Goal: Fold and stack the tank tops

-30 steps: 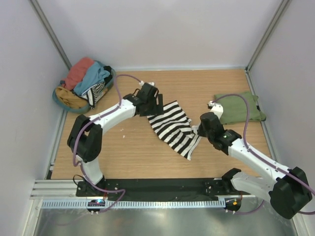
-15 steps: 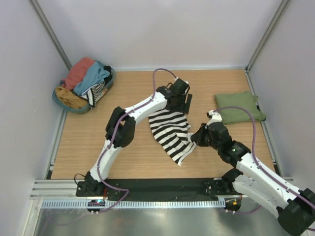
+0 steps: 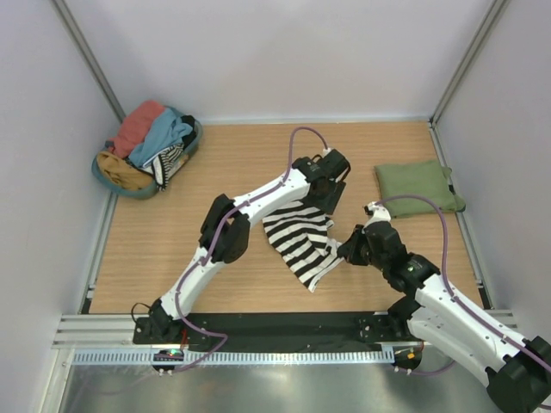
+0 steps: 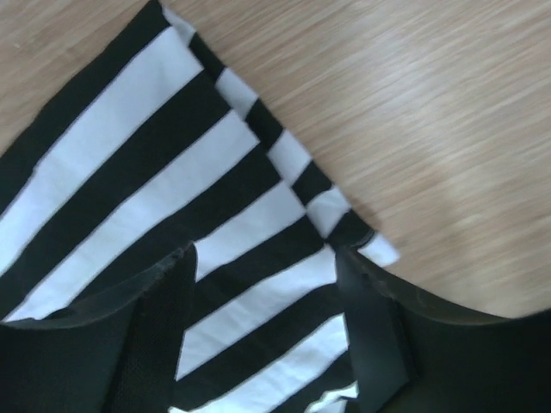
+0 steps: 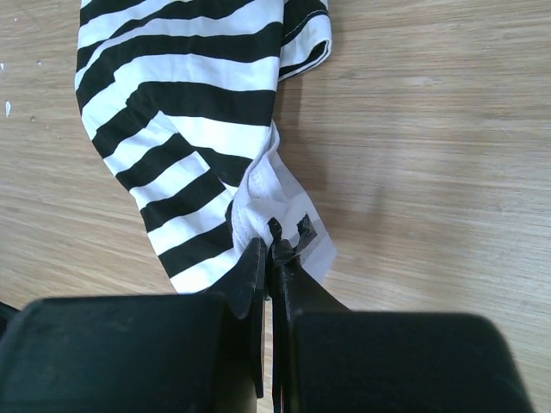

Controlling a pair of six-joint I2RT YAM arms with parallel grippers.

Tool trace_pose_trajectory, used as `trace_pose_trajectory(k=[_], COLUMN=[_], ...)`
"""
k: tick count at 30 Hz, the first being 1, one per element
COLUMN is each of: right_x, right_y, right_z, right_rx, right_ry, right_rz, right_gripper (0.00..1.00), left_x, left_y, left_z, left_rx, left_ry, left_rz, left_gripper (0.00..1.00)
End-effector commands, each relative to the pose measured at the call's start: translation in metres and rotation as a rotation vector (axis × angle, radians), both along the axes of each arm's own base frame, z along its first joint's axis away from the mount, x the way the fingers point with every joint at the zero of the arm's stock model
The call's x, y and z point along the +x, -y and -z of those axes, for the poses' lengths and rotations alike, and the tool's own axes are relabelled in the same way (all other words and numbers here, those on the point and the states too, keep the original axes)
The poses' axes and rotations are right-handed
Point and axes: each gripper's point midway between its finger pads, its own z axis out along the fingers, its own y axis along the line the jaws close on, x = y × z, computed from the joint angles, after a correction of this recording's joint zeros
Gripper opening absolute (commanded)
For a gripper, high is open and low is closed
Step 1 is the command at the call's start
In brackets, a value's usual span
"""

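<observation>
Pinching a white edge of the black-and-white striped tank top (image 5: 189, 112) with the right end effector (image 5: 275, 249), fingers clenched tight on the cloth at its near right side; hovering the left end effector (image 4: 267, 267) over the top's far edge, jaws spread wide and released, grasping nothing, stripes showing between the fingers and bare wood just beyond; spreading the striped top, rumpled and partly doubled over, near the middle of the wooden table (image 3: 250, 155), between the two arms; leaving the olive green tank top (image 3: 417, 188) lying folded into a rectangle at the far right, well apart from the striped one; heaping a salmon-red garment (image 3: 138, 125) and a light blue garment (image 3: 164, 133) in the basket (image 3: 112, 176) at the far left
</observation>
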Motion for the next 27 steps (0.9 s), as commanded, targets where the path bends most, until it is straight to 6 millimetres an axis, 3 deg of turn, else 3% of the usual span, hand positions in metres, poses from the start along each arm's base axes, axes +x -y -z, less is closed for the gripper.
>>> trace_pose_trajectory(k=[1, 4, 9, 12, 15, 16, 17, 19, 20, 21, 23, 24, 26, 27], right_x=[0.007, 0.010, 0.012, 0.014, 0.019, 0.021, 0.022, 0.032, 0.033, 0.040, 0.052, 0.062, 0.082, 0.097], right_y=[-0.001, 0.001, 0.001, 0.003, 0.005, 0.006, 0.007, 0.010, 0.014, 0.015, 0.020, 0.017, 0.013, 0.005], right_z=[-0.012, -0.015, -0.022, -0.025, -0.033, -0.035, -0.037, -0.048, -0.047, -0.049, -0.051, -0.052, -0.058, -0.077], right_rx=[0.018, 0.010, 0.010, -0.004, -0.013, -0.018, -0.025, -0.060, -0.077, -0.100, -0.145, -0.164, -0.170, -0.147], right_ry=[0.034, 0.037, 0.048, 0.050, 0.069, 0.076, 0.078, 0.091, 0.094, 0.090, 0.100, 0.090, 0.102, 0.133], right_rz=[0.028, 0.039, 0.042, 0.056, 0.067, 0.073, 0.079, 0.111, 0.124, 0.140, 0.183, 0.186, 0.198, 0.197], right_gripper=[0.01, 0.01, 0.01, 0.01, 0.01, 0.01, 0.01, 0.01, 0.01, 0.01, 0.01, 0.01, 0.01, 0.01], left_x=[0.006, 0.010, 0.016, 0.022, 0.027, 0.030, 0.032, 0.048, 0.051, 0.058, 0.074, 0.084, 0.092, 0.098], left_y=[-0.027, -0.034, -0.031, -0.036, -0.045, -0.049, -0.055, -0.089, -0.099, -0.104, -0.128, -0.140, -0.153, -0.160], left_z=[0.015, 0.025, 0.039, 0.040, 0.044, 0.045, 0.045, 0.031, 0.038, 0.012, -0.004, -0.043, -0.075, -0.093], left_rx=[0.127, 0.138, 0.079, 0.078, 0.099, 0.103, 0.117, 0.163, 0.173, 0.118, 0.065, 0.007, -0.031, -0.053], left_ry=[0.007, -0.012, -0.077, -0.069, -0.064, -0.064, -0.061, -0.014, -0.026, -0.001, 0.021, 0.086, 0.155, 0.197], left_rz=[-0.053, -0.080, -0.092, -0.109, -0.126, -0.135, -0.144, -0.242, -0.266, -0.288, -0.354, -0.396, -0.439, -0.473], left_gripper=[0.64, 0.49, 0.60, 0.47, 0.18, 0.00, 0.00, 0.00, 0.00, 0.00, 0.00, 0.00, 0.00, 0.00])
